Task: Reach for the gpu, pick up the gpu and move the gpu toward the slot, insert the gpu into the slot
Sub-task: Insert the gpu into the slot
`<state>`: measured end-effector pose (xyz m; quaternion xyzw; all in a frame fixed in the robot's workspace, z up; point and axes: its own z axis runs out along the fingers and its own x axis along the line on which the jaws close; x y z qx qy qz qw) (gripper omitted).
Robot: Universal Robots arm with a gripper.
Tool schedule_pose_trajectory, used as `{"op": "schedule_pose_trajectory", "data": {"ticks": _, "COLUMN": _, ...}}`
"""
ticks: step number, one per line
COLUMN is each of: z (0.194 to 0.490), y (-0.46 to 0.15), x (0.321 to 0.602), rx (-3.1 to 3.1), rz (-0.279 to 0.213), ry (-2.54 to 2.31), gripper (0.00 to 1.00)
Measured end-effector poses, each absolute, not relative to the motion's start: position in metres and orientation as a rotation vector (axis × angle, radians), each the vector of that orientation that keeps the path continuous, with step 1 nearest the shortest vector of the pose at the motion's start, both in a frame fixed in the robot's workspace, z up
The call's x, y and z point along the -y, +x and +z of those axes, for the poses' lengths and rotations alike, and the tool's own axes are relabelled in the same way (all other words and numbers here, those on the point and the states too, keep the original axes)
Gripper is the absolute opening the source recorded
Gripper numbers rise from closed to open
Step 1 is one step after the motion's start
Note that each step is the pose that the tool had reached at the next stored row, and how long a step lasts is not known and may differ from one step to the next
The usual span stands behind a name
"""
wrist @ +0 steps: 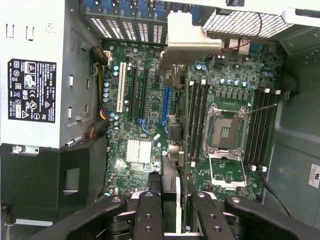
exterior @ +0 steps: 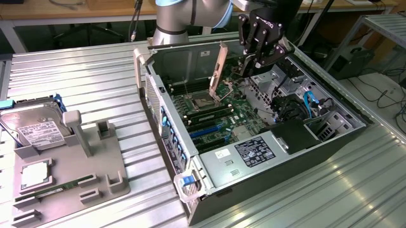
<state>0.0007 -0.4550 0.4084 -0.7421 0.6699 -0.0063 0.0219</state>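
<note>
Hanging over the open grey computer case (exterior: pixel 166 118) | black gripper (wrist: pixel 171 212) clamped on thin black gpu (wrist: pixel 170 175) | above blue slot (wrist: pixel 165 107)

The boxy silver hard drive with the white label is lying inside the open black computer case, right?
Not quite. The exterior view shows the silver hard drive lying outside the open computer case, on the grey holder at the exterior view's left.

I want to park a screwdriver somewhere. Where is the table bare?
Bare table beyond the grey fixture, and on the exterior view's right of the computer case. Crowded inside it, under the gripper holding the gpu.
</note>
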Motion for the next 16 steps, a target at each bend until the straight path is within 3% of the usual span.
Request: {"op": "schedule_pose_trajectory", "data": {"ticks": 16, "z": 0.4051, "y": 0.0007, "x": 0.455, "rx": -2.076, "rz": -0.02, "ry": -2.299, "gripper": 0.27}}
